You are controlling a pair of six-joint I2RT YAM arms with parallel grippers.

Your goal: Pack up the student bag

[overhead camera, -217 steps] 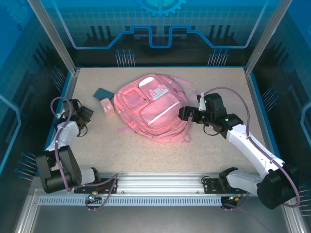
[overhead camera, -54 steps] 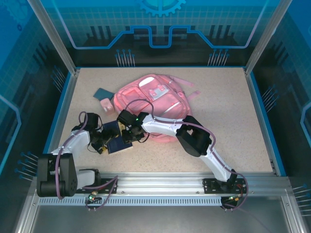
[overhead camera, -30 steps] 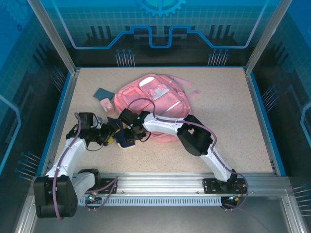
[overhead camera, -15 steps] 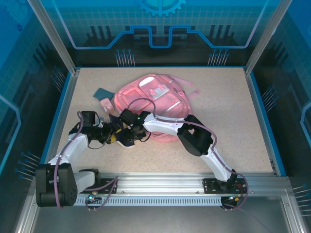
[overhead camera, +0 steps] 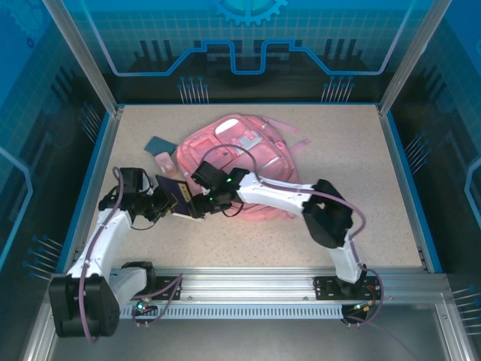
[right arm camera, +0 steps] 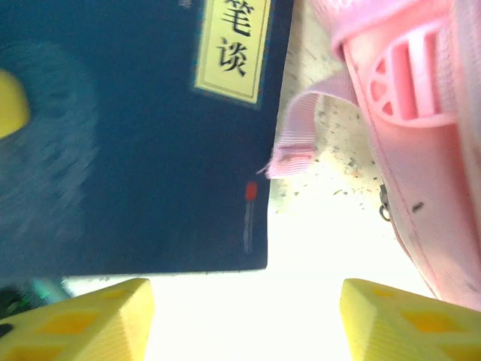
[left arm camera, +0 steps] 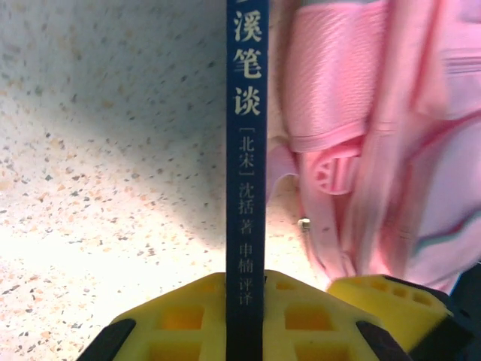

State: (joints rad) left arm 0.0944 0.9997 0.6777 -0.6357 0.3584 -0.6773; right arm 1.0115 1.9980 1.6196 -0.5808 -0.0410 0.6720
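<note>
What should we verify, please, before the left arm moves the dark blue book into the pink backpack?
1. Grip of the left pincer on the dark blue book: ok, spine clamped between its yellow fingers.
2. Readiness of the right pincer to help: ok, jaws open, nothing between them.
3. Opening of the student bag ready for the book: cannot tell, no open zip is visible.
4. Clearance of the strap from the book: not ok, its loose end lies right beside the book's edge.

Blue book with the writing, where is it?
In the top view it's on the left: the book is clamped in the left gripper, just off the near-left edge of the bag.
</note>
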